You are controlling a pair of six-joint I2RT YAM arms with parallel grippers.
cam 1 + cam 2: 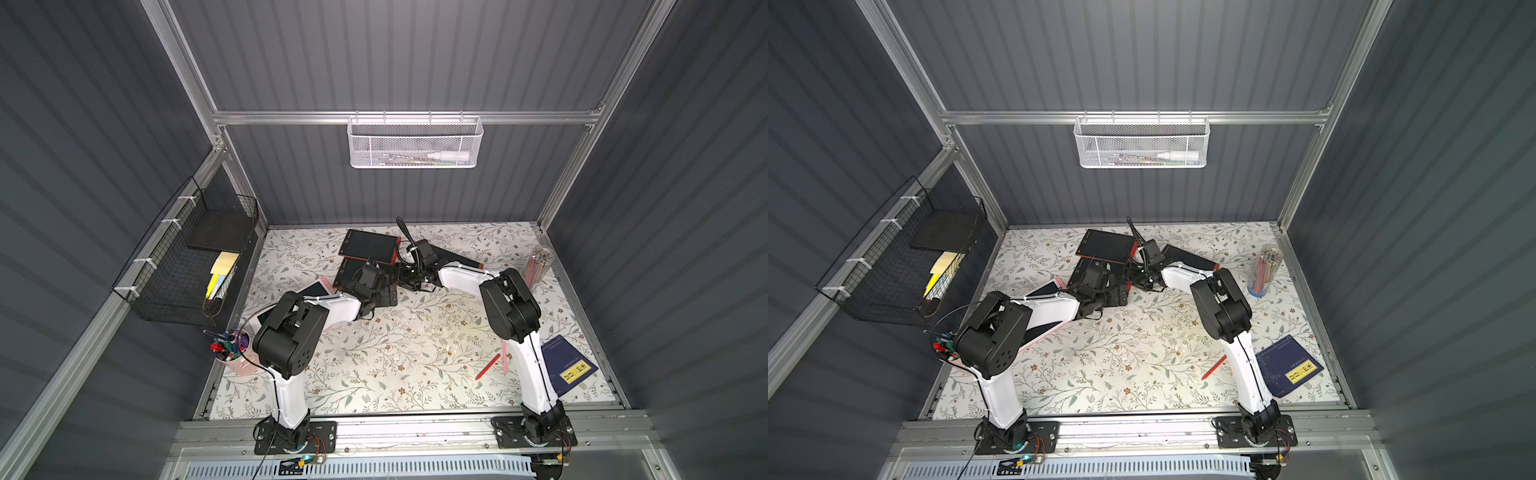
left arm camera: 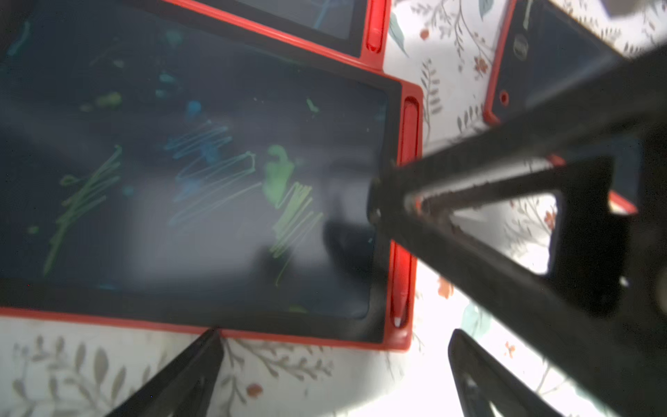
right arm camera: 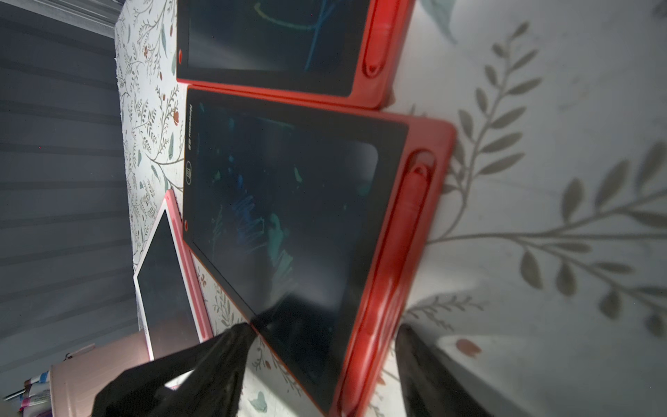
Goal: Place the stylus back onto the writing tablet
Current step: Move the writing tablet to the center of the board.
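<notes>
Stylus (image 3: 409,216) lies in the groove along the red edge of the tablet (image 3: 288,202), seated, I judge. My right pincer (image 3: 326,330) stands half-spread astride that edge, clasping nothing, placed to press the stylus down if needed. My left pincer (image 2: 335,332), spread wide, hangs by the tablet's adjoining edge, likely to stop it sliding.
</notes>
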